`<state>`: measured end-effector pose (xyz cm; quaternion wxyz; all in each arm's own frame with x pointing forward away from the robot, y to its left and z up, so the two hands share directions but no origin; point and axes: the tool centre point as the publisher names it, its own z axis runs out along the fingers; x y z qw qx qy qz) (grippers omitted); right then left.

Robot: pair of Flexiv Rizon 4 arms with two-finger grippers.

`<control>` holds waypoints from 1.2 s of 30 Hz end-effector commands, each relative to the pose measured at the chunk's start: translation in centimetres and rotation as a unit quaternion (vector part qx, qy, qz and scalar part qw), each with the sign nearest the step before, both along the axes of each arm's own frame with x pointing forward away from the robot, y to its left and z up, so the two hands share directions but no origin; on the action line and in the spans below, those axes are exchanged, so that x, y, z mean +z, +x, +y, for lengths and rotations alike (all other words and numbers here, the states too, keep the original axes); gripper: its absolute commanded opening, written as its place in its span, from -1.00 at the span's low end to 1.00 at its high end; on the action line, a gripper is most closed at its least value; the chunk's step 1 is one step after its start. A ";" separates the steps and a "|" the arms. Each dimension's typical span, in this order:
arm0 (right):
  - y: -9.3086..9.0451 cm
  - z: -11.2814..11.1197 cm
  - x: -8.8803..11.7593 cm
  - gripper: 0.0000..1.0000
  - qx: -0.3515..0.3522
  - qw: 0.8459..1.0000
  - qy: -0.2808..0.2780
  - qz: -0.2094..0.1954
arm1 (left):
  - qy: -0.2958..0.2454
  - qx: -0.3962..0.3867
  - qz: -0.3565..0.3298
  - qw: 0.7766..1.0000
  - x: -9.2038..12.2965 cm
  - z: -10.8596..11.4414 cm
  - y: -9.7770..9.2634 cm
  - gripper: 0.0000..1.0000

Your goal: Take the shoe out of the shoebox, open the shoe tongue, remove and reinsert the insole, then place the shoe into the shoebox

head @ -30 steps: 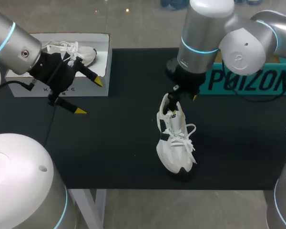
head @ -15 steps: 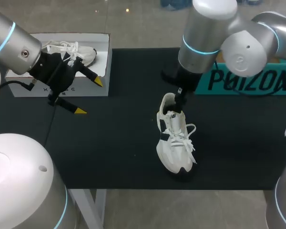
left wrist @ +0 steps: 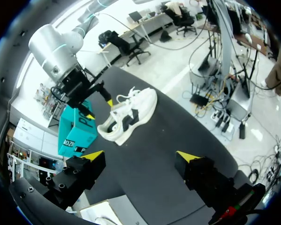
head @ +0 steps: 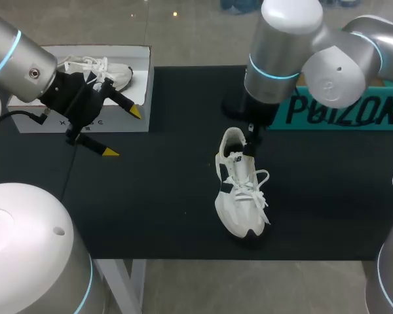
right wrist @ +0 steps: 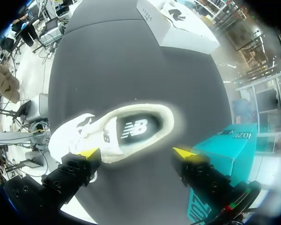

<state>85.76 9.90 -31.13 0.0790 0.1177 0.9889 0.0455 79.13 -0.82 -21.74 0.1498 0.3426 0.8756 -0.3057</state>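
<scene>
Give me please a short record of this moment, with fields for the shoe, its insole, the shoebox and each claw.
shoe: white shoe standing on its sole on the black mat, outside the box, opening facing up
insole: insole visible inside the opening, lying in place
shoebox: white shoebox at the far left of the mat, with a second white shoe inside
right claw: right claw open, over the heel opening; contact cannot be told
left claw: left claw open, empty, in front of the shoebox
other: teal box near the right arm
</scene>
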 end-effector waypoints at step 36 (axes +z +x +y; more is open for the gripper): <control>5.7 2.8 -3.1 1.00 0.115 0.989 0.072 0.063 | 0.002 0.000 0.000 1.000 0.0 0.0 -0.1 1.00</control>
